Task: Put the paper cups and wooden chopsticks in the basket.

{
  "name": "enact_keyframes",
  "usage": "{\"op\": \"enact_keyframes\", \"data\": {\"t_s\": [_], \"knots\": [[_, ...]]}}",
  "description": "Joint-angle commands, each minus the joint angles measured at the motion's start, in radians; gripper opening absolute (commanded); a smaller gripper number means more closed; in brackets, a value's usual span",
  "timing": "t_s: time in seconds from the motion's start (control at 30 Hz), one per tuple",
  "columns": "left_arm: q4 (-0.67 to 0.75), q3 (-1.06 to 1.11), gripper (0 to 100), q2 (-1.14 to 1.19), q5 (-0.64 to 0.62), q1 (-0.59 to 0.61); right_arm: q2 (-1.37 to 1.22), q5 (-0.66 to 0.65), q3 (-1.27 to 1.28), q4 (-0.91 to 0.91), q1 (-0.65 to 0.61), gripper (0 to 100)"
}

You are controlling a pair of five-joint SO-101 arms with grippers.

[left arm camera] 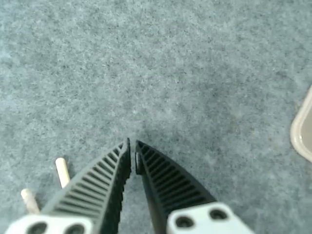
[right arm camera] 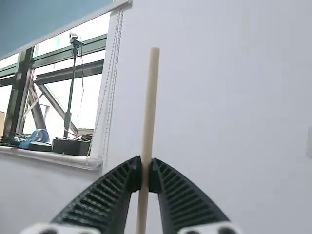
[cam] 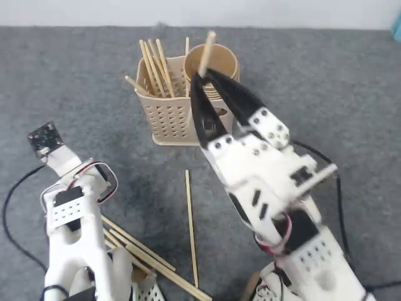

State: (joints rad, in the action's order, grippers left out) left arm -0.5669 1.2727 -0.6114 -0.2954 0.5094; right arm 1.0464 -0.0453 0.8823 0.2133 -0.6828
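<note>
Right jaws: the right gripper (right arm camera: 145,168) is clenched on a slim pale round wooden chopstick (right arm camera: 151,97). Its black ribbed fingertips pinch the stick from both sides, and a long length of it stands up past the tips.
Held stick from above: in the high view it slants toward 1 o'clock from the fingertips, across the mouth of a tan paper cup (cam: 220,63). Its lower end is hidden behind the fingers.
Left jaws: the left gripper (left arm camera: 132,144) is pressed together on nothing, with only a thin slit between its black ribbed fingers. It points down at the grey felt-like table cover (cam: 326,81).
Near the left jaws: two blunt ends of the loose pale wooden chopsticks (left arm camera: 61,170) lie just beside one finger.
Basket: the beige perforated plastic basket (cam: 164,119) stands at 12 o'clock on the table.
Cup: it sits upright in the basket's 3 o'clock half.
Sticks in the basket: a fan of upright wooden chopsticks (cam: 153,66) fills the 9 o'clock half.
Single stick: a lone wooden chopstick (cam: 191,226) lies flat at 6 o'clock of the basket, well apart from it.
Pile: the loose sticks lie slantwise at 7 o'clock, partly under the left arm (cam: 75,219).
Right arm: the white right arm (cam: 276,182) rises from 5 o'clock toward the basket.
</note>
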Motion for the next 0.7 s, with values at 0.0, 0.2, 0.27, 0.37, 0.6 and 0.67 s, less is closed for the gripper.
{"op": "enact_keyframes", "data": {"t_s": [0.0,0.2,0.27,0.37,0.6,0.67], "knots": [[0.021,-0.039,2,0.002,0.002,-0.011,-0.189,-0.049,-0.150,0.105,0.004,0.9],[0.021,-0.039,2,0.002,0.002,-0.011,-0.539,-0.057,-0.443,0.151,0.008,0.9],[0.021,-0.039,2,0.002,0.002,-0.011,-0.645,-0.055,-0.520,0.151,0.008,0.9],[0.021,-0.039,2,0.002,0.002,-0.011,-0.769,-0.055,-0.585,0.153,0.008,0.9],[0.021,-0.039,2,0.002,0.002,-0.011,-0.937,-0.051,-0.597,0.147,0.071,1.3],[0.021,-0.039,2,0.002,0.002,-0.011,-0.975,-0.055,-0.601,0.094,0.077,5.4]]}}
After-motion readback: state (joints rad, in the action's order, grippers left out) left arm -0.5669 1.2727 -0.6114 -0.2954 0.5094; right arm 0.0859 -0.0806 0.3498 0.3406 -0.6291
